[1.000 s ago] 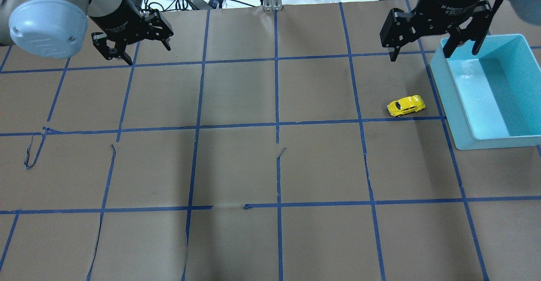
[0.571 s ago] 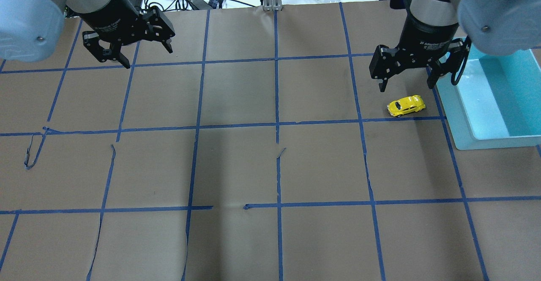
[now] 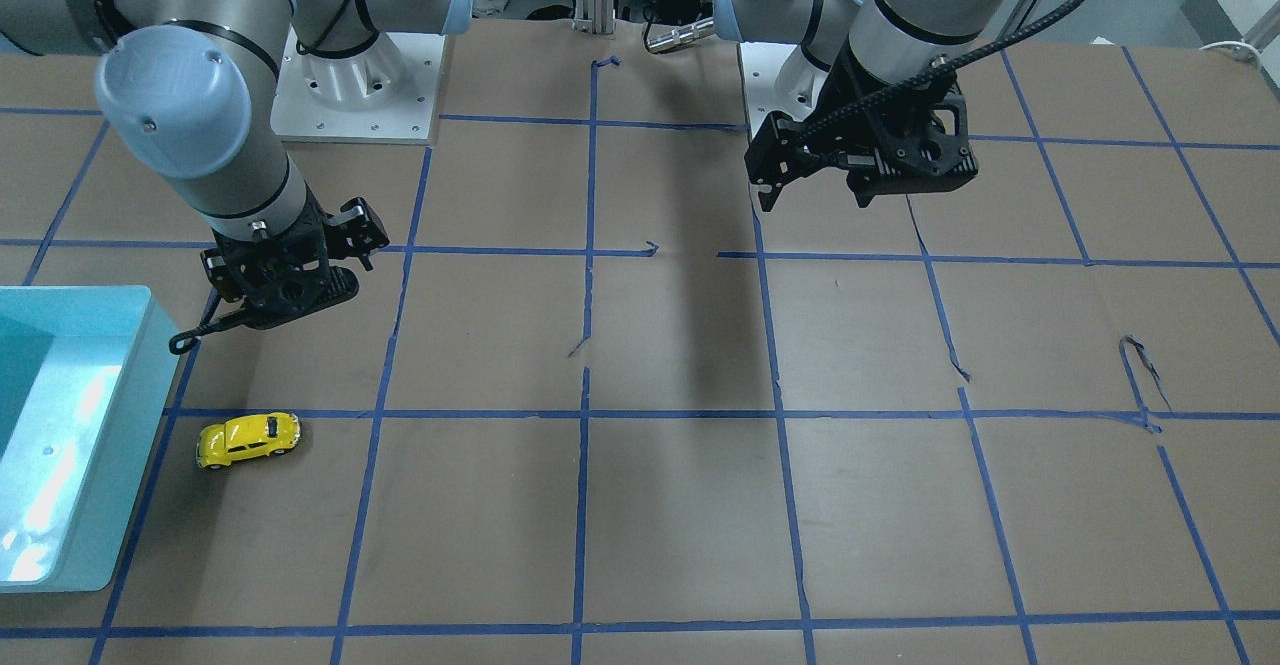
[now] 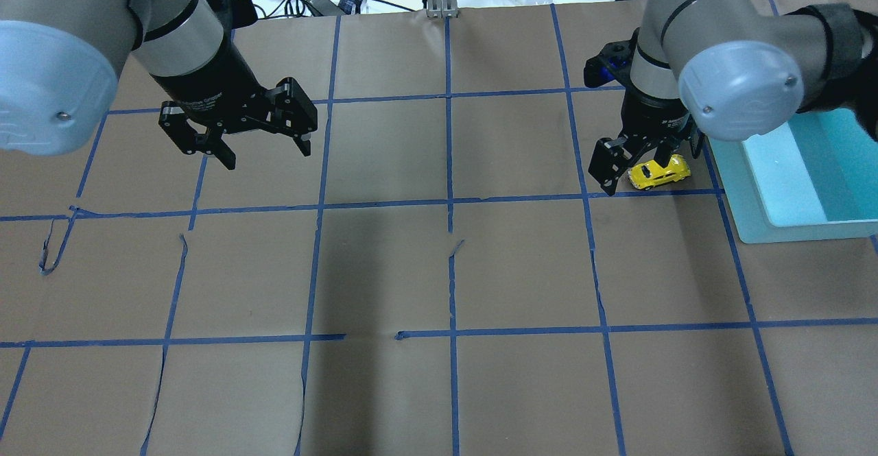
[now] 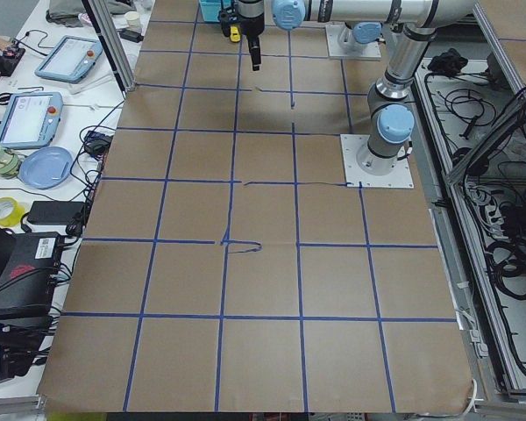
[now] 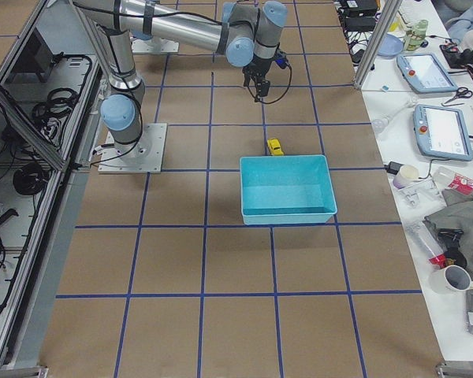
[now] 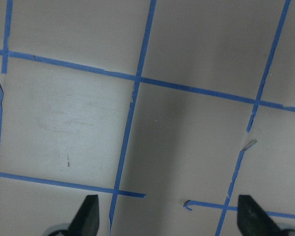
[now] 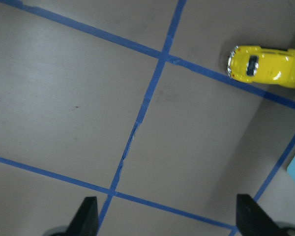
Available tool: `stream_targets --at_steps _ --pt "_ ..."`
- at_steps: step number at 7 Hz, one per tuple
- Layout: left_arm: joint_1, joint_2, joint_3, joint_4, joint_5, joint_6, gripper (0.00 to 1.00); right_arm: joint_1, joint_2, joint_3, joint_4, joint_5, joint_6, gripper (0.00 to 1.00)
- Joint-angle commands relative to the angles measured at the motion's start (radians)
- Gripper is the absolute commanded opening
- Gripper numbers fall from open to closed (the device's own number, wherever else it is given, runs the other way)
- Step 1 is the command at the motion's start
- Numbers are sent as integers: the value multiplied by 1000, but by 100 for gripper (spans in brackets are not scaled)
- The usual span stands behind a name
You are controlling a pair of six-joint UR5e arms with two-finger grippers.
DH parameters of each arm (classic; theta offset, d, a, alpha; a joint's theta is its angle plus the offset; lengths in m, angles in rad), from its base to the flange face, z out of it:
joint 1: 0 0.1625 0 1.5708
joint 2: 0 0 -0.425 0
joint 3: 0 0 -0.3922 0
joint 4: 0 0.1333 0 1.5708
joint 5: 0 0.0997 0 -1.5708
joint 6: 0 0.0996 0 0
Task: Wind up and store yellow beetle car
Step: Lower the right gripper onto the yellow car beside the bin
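You have one yellow car [image 4: 660, 174] on the desk [image 4: 384, 271], just beside the single blue bin [image 4: 744, 199]. Your right gripper [image 8: 169, 219] hangs spread wide and empty, with the car ahead of its fingers, off to one side. Your left gripper [image 4: 267, 156], equally wide, holds nothing and is well apart from the car.

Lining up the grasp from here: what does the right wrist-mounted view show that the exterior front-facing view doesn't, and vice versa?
Only the wrist view: the right gripper open wide, with the yellow beetle car off toward the upper right, not between its jaws. Only the front-facing view: the left gripper, hanging over the table far from the car. Both: the car on its wheels, apart from the teal bin, which the wrist view catches only as a corner.
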Motion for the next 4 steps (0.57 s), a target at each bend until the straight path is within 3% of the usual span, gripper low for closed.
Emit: stream_targets --at_steps 1,4 --pt "16 18 -6 1 5 131 100 -8 8 115 -219 -4 -336 100" --pt "74 0 -12 50 2 136 100 -11 10 261 -551 -41 -732 100"
